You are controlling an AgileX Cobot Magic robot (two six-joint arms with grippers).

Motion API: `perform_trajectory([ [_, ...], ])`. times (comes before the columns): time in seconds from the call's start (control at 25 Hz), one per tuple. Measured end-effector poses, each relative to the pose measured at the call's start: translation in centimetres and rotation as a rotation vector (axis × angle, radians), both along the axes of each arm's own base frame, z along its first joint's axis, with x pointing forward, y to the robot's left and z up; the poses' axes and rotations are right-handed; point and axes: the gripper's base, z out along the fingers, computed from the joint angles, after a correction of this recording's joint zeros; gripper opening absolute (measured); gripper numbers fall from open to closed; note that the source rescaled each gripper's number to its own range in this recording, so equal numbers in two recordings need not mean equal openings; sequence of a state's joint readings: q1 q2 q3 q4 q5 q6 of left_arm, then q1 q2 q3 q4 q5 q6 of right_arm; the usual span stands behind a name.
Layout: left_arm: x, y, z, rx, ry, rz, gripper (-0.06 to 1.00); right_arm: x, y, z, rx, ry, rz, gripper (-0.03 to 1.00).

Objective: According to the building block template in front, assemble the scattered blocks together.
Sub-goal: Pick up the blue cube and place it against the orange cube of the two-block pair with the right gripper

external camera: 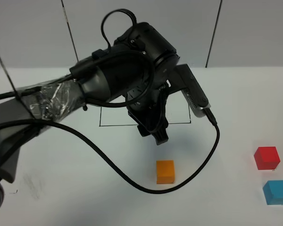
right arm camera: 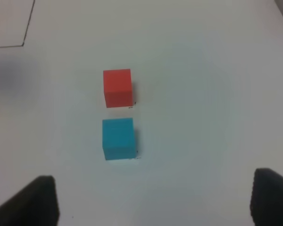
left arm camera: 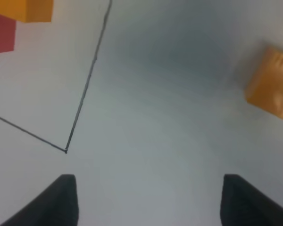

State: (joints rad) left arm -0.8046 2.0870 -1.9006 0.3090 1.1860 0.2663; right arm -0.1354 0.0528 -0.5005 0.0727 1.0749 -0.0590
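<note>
The orange block [external camera: 165, 171] lies on the white table in front of the black outline [external camera: 114, 125]. My left gripper [external camera: 156, 135] hangs open and empty above the table, between the outline and this block. In the left wrist view the block [left arm camera: 272, 87] is off to one side, ahead of the open gripper [left arm camera: 151, 202]. The template's orange [left arm camera: 28, 9] and red [left arm camera: 2, 33] cubes show inside the outline [left arm camera: 85, 89]; its blue cube is hidden. The red block [external camera: 266, 157] and blue block [external camera: 277, 192] lie at the right. My right gripper [right arm camera: 153, 202] is open off to the side of them [right arm camera: 117, 88] [right arm camera: 118, 138].
The left arm [external camera: 122, 75] with its black cable [external camera: 108, 162] covers the middle of the outline in the exterior high view. The cable loops over the table just in front of the orange block. A corner of the outline [right arm camera: 24, 33] shows in the right wrist view.
</note>
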Motion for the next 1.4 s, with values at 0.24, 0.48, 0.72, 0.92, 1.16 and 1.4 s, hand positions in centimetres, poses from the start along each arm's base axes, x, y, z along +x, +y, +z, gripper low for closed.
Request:
perform_trajectory([
  [0.24,-0.6,1.7,4.2,-0.116,-0.078,0.146,0.68,0.0,0.0,0.0,0.001,0.000,-0.001,0.87],
  [0.48,-0.5,5.1,8.6,-0.291,-0.156,0.438,0.99,0.0,0.0,0.0,0.001,0.000,-0.001,0.87],
  [0.72,-2.2,8.7,14.0,-0.460,-0.244,0.593,1.00,0.0,0.0,0.0,0.001,0.000,-0.001,0.87],
  [0.92,-5.0,11.1,18.3,-0.576,-0.310,0.611,1.00,0.0,0.0,0.0,0.001,0.000,0.000,0.87],
  [1.16,-8.6,14.1,22.5,-0.705,-0.383,0.621,0.99,0.0,0.0,0.0,0.001,0.000,0.000,0.87],
  [1.4,-13.1,18.1,25.4,-0.754,-0.486,0.575,0.97,0.0,0.0,0.0,0.001,0.000,-0.001,0.87],
])
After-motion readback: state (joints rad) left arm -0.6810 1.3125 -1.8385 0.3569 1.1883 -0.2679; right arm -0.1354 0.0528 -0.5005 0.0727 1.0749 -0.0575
